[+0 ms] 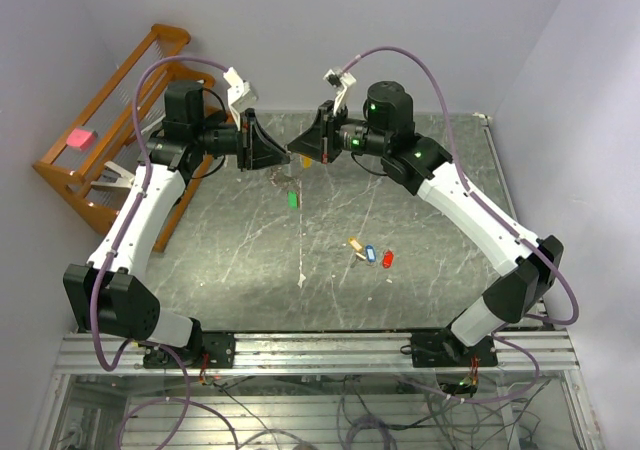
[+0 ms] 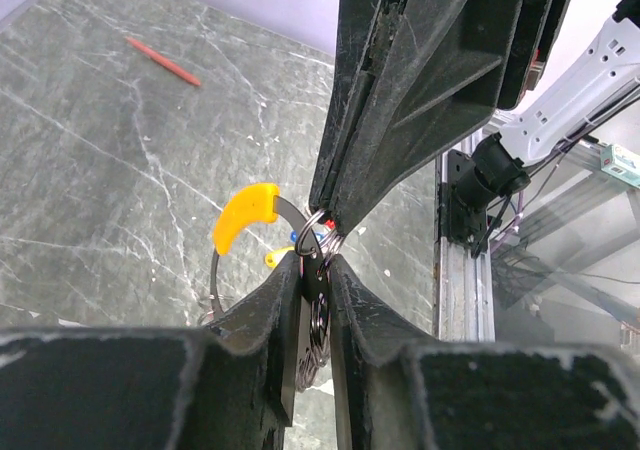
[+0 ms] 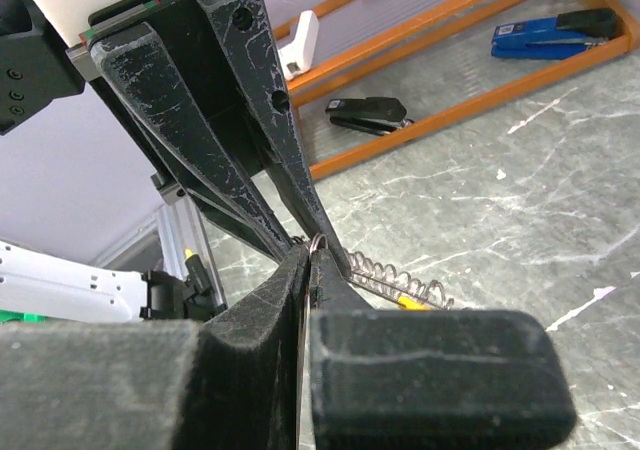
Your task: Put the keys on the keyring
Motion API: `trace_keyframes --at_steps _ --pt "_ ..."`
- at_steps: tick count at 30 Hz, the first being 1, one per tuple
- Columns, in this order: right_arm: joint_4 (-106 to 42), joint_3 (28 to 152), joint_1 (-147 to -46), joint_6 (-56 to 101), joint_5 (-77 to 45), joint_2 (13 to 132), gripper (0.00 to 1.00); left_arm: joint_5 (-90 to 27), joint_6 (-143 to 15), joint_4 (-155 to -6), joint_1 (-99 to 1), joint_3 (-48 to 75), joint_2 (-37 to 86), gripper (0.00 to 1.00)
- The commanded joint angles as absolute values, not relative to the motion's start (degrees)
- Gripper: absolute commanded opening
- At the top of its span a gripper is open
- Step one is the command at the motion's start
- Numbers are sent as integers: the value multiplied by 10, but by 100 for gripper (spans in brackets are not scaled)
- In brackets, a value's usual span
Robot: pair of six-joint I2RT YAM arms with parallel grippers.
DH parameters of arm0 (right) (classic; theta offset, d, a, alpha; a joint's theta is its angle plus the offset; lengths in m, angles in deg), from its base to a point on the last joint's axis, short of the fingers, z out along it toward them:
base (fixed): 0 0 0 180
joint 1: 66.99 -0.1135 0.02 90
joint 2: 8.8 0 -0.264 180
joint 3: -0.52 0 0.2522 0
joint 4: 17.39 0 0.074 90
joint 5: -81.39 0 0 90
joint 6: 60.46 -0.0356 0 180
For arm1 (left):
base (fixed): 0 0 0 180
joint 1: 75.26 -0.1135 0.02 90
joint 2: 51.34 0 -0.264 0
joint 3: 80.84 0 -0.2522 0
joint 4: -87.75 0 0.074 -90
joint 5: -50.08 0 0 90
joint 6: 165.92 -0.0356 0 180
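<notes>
Both grippers meet tip to tip above the middle of the marble table. My left gripper (image 1: 283, 153) (image 2: 316, 260) is still slightly open around the keyring (image 2: 318, 300), about to close on a flat black piece and silvery coils. The keyring's yellow banana-shaped piece (image 2: 245, 215) hangs just left of the jaws. My right gripper (image 1: 299, 150) (image 3: 312, 255) is shut on a thin silvery ring of the same keyring (image 3: 318, 240), and a wire coil (image 3: 400, 282) trails off to the right. On the table lie the keys: green (image 1: 292, 199), yellow (image 1: 355, 243), blue (image 1: 369, 255) and red (image 1: 388, 259).
A wooden rack (image 1: 110, 120) stands at the back left, with a black stapler (image 3: 368, 113) and a blue stapler (image 3: 555, 32) in it. A thin red pencil (image 2: 163, 62) lies on the marble. The metal rail (image 2: 455, 270) marks the table's near edge.
</notes>
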State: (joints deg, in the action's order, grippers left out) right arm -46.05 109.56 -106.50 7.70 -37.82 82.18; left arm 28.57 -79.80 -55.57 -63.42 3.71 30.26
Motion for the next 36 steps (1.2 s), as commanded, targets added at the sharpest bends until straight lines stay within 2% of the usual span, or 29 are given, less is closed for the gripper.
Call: trace_keyframes --at_steps 1,6,13,19,22,24,34,36 --pt "-421 1091 -1068 70 -393 794 0 298 -781 -587 -632 33 307 26" --pt "-417 1090 -1068 68 -393 792 0 302 -765 -597 -632 27 312 39" --pt "-402 1085 -1067 60 -396 794 0 309 -747 -610 -631 28 309 41" --pt "-402 1084 -1068 60 -393 788 0 309 -734 -619 -632 34 307 22" --pt "-409 1083 -1068 62 -393 787 0 324 -691 -656 -631 43 309 17" --pt "-411 1080 -1068 62 -395 786 0 329 -690 -649 -631 33 311 7" --pt "-446 1063 -1066 94 -409 763 0 352 -911 -415 -630 -43 312 7" --pt "-455 1057 -1064 104 -407 753 4 361 -937 -389 -630 -43 309 7"
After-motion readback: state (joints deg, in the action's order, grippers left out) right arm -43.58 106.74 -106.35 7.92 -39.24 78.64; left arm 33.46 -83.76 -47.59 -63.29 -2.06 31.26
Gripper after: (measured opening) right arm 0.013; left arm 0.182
